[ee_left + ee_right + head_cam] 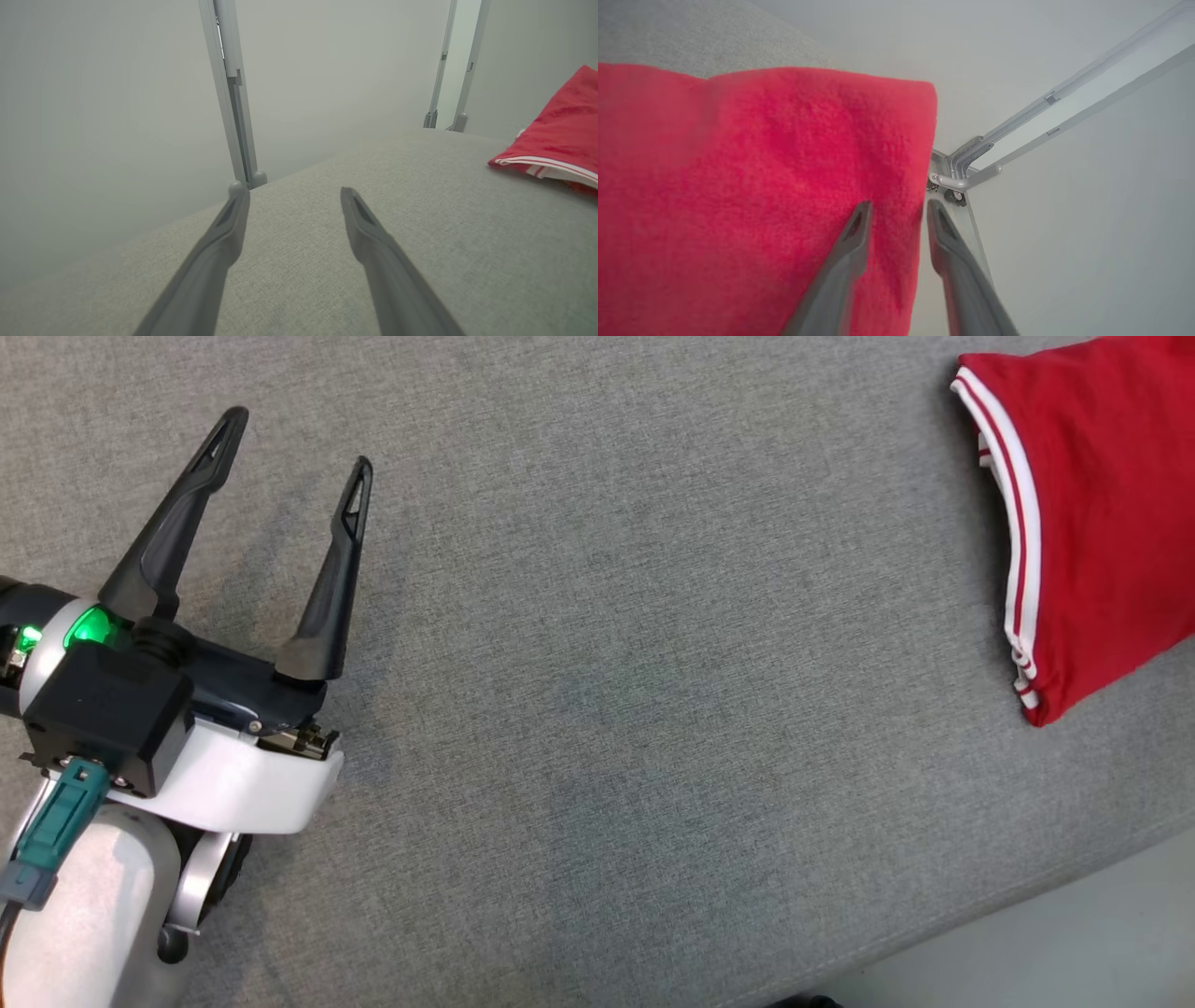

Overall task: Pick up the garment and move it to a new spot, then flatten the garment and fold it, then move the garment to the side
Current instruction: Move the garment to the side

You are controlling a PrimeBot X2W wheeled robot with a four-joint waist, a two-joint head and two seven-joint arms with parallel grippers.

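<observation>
Grey fabric surface (597, 709), red garment (1111, 504), striped hem (1022, 541) facing left

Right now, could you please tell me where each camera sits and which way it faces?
Head view: on the head, looking down at the grey surface, red garment at upper right; left gripper open at lower left.
Left wrist view: on the left wrist, looking low across the surface toward frame posts, along its fingers.
Right wrist view: on the right wrist, looking along the right gripper, jaws parted at the garment's edge.
Shared: head and left wrist views both show the left gripper and garment.
</observation>
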